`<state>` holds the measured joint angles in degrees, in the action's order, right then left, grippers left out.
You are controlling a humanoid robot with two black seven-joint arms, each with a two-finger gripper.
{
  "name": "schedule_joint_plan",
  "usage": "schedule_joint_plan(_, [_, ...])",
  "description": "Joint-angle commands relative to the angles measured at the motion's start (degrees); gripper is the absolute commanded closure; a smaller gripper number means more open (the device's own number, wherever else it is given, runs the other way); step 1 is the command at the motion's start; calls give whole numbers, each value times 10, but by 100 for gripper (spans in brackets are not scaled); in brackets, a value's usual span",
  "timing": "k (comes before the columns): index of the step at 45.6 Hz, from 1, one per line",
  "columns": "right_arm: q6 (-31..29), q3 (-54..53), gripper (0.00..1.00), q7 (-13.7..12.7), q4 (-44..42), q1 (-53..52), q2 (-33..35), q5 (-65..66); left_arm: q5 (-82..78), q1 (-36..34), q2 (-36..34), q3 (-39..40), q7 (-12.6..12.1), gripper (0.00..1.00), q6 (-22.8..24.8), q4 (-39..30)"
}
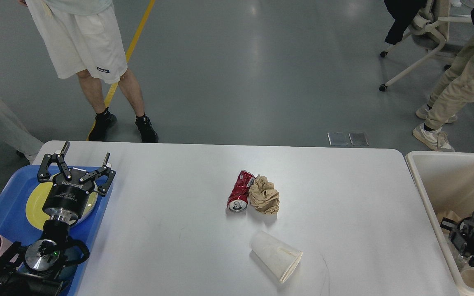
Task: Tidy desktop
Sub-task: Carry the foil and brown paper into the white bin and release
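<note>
Desktop [171,230] holds one crushed can [240,191], one paper wad [264,195], one cup [276,255].

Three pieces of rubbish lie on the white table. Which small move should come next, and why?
Probably bring the right claw, now over the cream bin, toward the flattened paper cup. It lies on the desktop nearer the bin than the crushed red can and the brown paper ball, which touch each other. The left claw hangs open over the blue tray, farther away.
</note>
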<state>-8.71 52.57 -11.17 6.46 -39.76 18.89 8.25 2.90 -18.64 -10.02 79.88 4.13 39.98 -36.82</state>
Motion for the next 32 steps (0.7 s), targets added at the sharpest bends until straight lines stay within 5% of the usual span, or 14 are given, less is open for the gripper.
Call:
schedule_joint_plan(1, [5,0,100,0,-16,17,-9,0,0,0,0,0,0,4,0,0])
schedule_joint_plan(7, [10,1,100,0,-17,19,-7,0,0,0,0,0,0,3,0,0])
schedule_joint_plan(12, [47,1,31,1,-18,20,-9,0,0,0,0,0,0,3,0,0])
schedule_joint_plan(15, [85,-2,2,1,-17,24,-12,-1,0,0,0,0,0,3,0,0])
schedule_joint_plan(32, [102,0,0,1,-12,31,-17,-1,0,0,0,0,0,4,0,0])
